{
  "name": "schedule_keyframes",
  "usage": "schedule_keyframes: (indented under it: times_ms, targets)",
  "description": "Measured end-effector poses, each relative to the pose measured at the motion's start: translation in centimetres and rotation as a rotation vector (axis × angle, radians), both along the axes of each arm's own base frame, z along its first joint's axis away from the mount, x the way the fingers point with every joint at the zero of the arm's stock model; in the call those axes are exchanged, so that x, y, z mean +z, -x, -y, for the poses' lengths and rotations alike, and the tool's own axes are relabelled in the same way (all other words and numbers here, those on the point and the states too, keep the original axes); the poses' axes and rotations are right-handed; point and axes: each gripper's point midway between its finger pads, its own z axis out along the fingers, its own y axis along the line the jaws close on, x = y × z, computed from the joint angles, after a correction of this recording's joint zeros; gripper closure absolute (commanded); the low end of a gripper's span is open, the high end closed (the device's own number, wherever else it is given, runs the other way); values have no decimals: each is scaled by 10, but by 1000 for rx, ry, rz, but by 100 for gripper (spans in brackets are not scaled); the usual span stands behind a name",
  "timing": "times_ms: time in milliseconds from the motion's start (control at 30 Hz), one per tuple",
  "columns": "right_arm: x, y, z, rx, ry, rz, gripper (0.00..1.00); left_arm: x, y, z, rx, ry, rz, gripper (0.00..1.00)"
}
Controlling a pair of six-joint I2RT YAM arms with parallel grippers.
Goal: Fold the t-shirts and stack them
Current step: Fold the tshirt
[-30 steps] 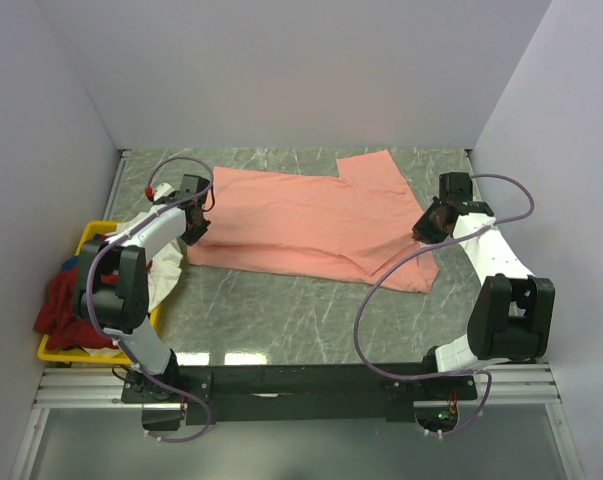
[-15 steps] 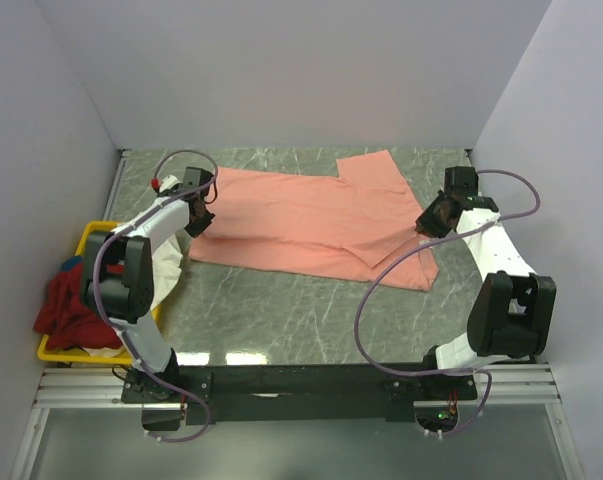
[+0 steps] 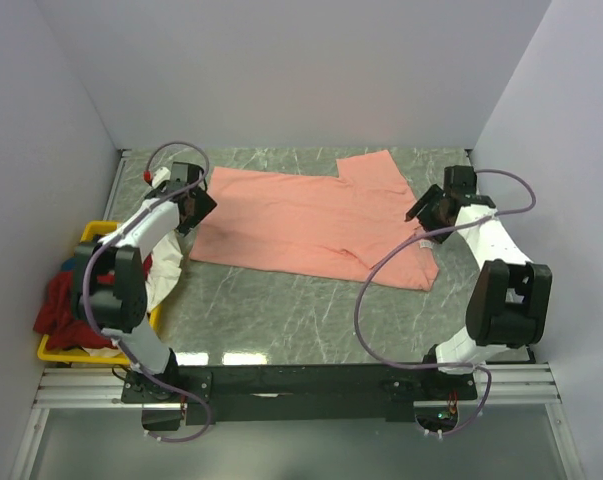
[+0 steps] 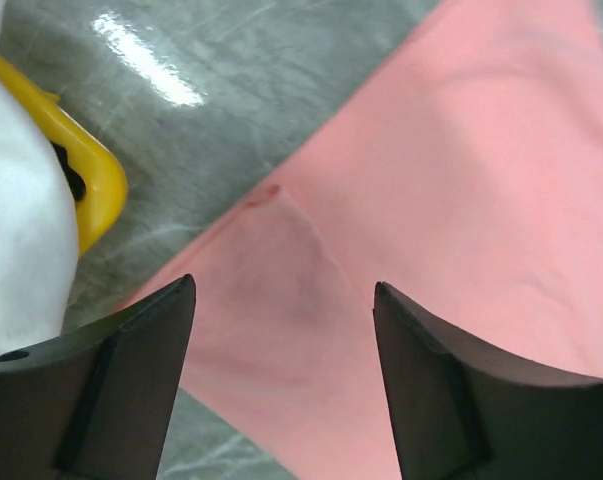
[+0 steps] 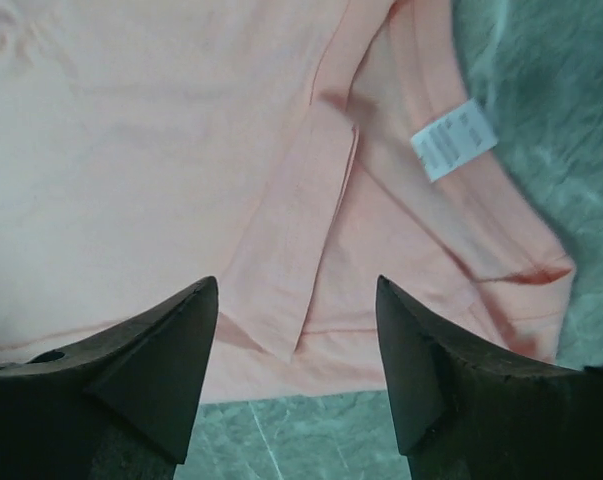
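The salmon-pink t-shirt (image 3: pixel 306 220) lies flat and partly folded on the green marbled table (image 3: pixel 281 310). Its white neck label (image 5: pixel 452 139) shows in the right wrist view. My left gripper (image 3: pixel 193 206) hovers open over the shirt's left edge (image 4: pixel 271 330), nothing between its jaws. My right gripper (image 3: pixel 421 214) stands open above the shirt's right edge (image 5: pixel 311 250), holding nothing. A dark red t-shirt (image 3: pixel 61 305) and a white t-shirt (image 3: pixel 161 275) sit bunched in the yellow bin (image 3: pixel 56 350) at the left.
The yellow bin's corner (image 4: pixel 96 185) lies close beside the left gripper, with white cloth (image 4: pixel 16 230) draped over it. White walls close in the table at the back and both sides.
Both grippers opened and let go of the pink shirt's edges. The shirt's left and right ends settled flat on the table. Both arms shifted slightly back.
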Motion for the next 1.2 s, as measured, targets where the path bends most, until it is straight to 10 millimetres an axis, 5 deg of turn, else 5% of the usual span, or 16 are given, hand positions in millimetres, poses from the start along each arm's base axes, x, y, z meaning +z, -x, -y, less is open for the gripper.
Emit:
schedule_keyframes:
  times_ms: [200, 400, 800, 1200]
  targets:
    - [-24, 32, -50, 123, -21, 9, 32, 33, 16, 21, -62, 58, 129, 21]
    - [-63, 65, -96, 219, -66, -52, 39, 21, 39, 45, -132, 96, 127, 21]
    - [-68, 44, -111, 194, -119, 14, 46, 18, 48, 47, -149, 114, 144, 21]
    - [-86, 56, -111, 176, -120, -21, 47, 20, 47, 48, -157, 114, 153, 21]
